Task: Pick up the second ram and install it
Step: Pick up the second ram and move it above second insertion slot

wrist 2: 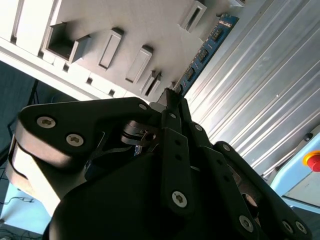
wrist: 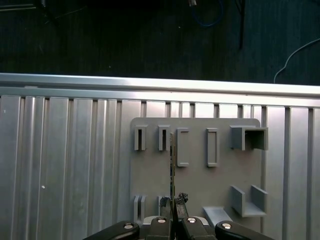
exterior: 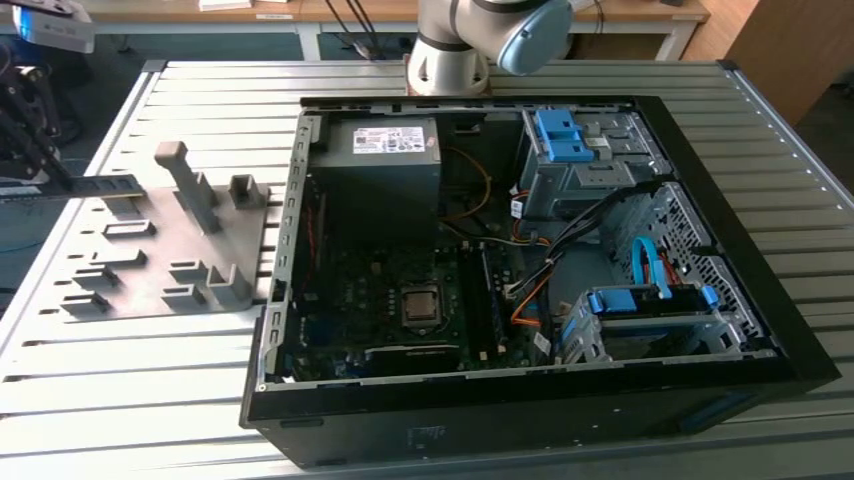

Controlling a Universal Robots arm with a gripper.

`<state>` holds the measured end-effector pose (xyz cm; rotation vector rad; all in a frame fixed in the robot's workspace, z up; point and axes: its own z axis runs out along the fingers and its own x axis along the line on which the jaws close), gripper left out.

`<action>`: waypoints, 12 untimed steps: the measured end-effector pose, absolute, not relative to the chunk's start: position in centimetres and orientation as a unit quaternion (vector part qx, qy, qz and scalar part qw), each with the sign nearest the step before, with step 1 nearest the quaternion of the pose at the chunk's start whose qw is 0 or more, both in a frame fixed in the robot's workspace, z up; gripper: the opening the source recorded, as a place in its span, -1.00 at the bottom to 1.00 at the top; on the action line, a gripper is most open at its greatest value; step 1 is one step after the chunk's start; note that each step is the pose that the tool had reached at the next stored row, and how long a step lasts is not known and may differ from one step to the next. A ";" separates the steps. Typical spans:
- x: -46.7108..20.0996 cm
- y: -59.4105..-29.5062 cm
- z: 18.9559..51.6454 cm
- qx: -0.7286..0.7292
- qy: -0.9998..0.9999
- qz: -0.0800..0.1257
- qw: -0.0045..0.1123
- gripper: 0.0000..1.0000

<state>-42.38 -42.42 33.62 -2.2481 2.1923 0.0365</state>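
Dark, long flat second ram, blue-green board with black chips, is pinched by one end between my gripper fingers. Jaws stand narrow, clamped on the stick. The rest of the stick juts straight out past the tips.

At the exterior view's left my gripper sits at the frame edge. The second ram lies level and points toward the exterior view's right. It is over the far-left part of the flat grey plastic fixture plate with its raised blocks and slots. Free end is just beside the tall grey post on that plate. Cannot tell if the stick touches the plate.

In the first wrist view the second ram shows edge-on as a thin dark line. It runs from my gripper across the fixture plate, between two of the upright slot blocks. One finger sits on each side of it.

Fixture plate rests on the ribbed silver metal table, which shows in both wrist views.

Open black computer case lies on its side in the centre and right of the exterior view, well apart from the stick. Inside: dark green motherboard, silver power supply box, blue plastic drive brackets. Grey arm base stands at top centre, behind the case.
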 end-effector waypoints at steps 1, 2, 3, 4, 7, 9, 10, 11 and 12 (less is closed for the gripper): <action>-42.4 -42.4 33.7 -0.716 0.698 0.012 0.001 -0.73; -42.4 -42.4 33.8 -0.716 0.698 0.012 0.001 -0.73; -42.4 -42.4 34.0 -0.716 0.698 0.012 0.001 -0.73; -42.4 -42.4 34.1 -0.716 0.698 0.012 0.001 -0.73; -42.4 -42.4 34.5 -0.716 0.698 0.012 0.001 -0.73; -42.4 -42.4 34.7 -0.716 0.698 0.013 0.002 -0.73; -42.4 -42.4 34.9 -0.716 0.698 0.013 0.002 -0.73; -42.4 -42.4 35.0 -0.716 0.698 0.013 0.002 -0.73; -42.4 -42.4 35.1 -0.716 0.698 0.013 0.002 -0.73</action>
